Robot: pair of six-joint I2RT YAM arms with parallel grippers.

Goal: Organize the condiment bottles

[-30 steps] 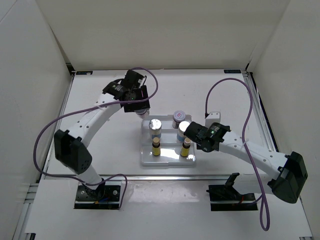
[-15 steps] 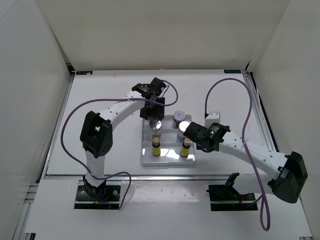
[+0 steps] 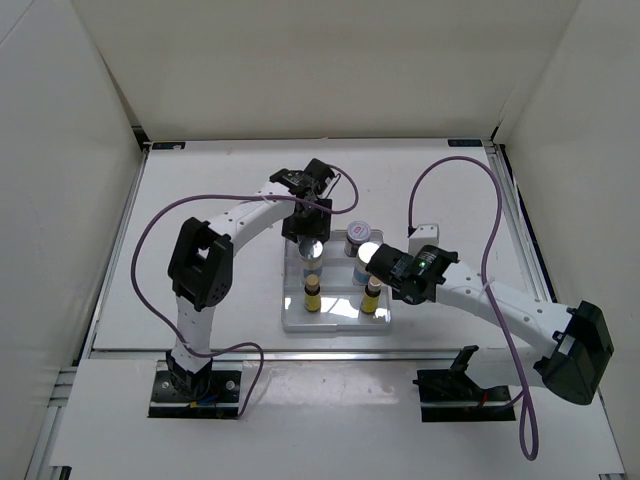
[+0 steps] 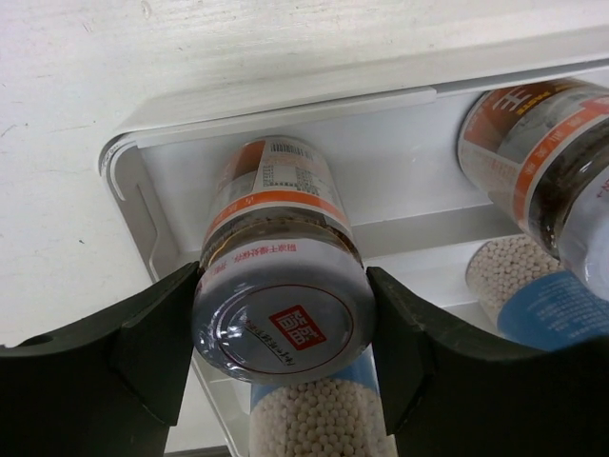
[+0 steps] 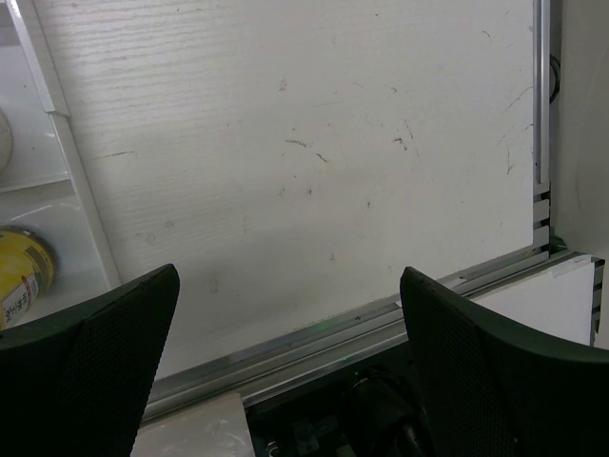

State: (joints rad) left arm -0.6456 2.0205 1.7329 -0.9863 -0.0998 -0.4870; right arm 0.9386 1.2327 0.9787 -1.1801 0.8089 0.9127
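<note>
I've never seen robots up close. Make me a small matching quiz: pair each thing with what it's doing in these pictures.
1. left gripper
2. right gripper
3. yellow bottles

a. standing in the near row of the tray
b. open, holding nothing
c. letting go of a silver-lidded jar

Pairs: 1-c, 2-b, 3-a

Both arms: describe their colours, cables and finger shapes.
Left arm and right arm match: white links, black joint housings, a looping purple cable each. Fingers are broad, matte black; the right pair finely textured.
</note>
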